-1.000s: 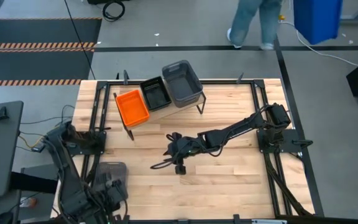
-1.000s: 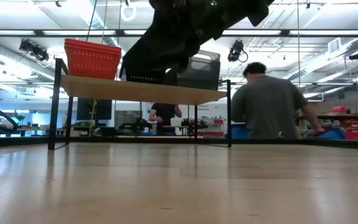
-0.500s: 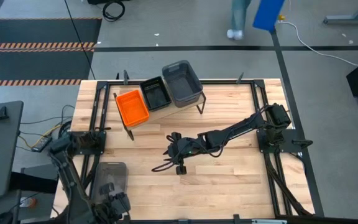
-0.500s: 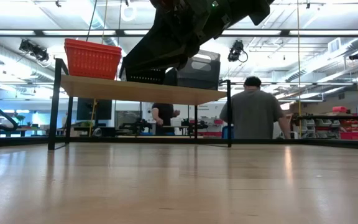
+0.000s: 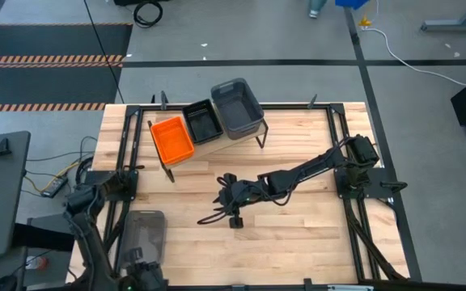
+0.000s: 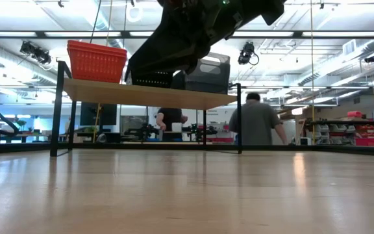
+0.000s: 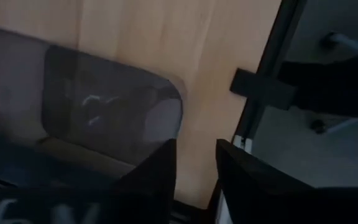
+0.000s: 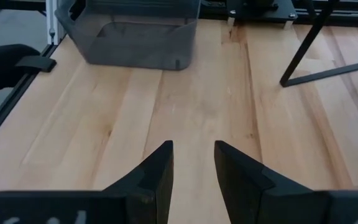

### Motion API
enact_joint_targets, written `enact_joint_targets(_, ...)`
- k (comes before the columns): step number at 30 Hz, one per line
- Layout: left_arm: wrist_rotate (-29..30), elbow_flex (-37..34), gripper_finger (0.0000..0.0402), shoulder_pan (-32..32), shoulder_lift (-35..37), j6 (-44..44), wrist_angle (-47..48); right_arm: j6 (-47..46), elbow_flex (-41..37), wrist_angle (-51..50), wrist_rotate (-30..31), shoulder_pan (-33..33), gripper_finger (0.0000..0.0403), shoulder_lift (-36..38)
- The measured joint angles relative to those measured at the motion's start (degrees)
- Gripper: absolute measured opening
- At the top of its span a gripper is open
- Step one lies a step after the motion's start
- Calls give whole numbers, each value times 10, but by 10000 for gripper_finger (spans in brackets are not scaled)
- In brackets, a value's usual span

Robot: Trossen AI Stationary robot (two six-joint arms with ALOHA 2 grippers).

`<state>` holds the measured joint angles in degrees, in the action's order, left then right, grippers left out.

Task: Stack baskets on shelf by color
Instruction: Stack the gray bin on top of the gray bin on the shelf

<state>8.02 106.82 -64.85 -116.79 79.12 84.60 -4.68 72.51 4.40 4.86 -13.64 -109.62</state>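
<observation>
The shelf point(image 5: 209, 149) stands at the table's far side and carries an orange basket stack point(image 5: 172, 139), a black one point(image 5: 203, 121) and a grey one point(image 5: 237, 107), each resting on its base. Another grey basket point(image 5: 141, 233) sits upright on the table near the left near corner. My left gripper point(image 5: 141, 275) is open at the near edge, just short of that basket point(image 7: 104, 106). My right gripper point(image 5: 229, 200) hovers open over the table's middle, facing the lone grey basket point(image 8: 129, 34).
The shelf's thin black legs point(image 8: 328, 43) stand close to my right gripper. Black frame rails point(image 5: 124, 162) run along the table's left and right sides. Bare tabletop point(image 5: 298, 234) lies toward the near right. A person point(image 6: 255, 123) stands in the room beyond.
My left gripper has drawn back from the grey basket toward the table's near edge, leaving the basket standing where it was. The person behind the table has walked farther away.
</observation>
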Motion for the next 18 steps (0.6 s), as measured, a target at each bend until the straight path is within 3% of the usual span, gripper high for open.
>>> enact_joint_targets(9, 2, 0, 186, -26, 0, 68, 13, -1, 0, -1, 0, -17, 123, 0)
enact_joint_targets(18, -25, -74, 186, -34, 0, 75, 0, 5, 0, -2, 0, -28, 123, 0)
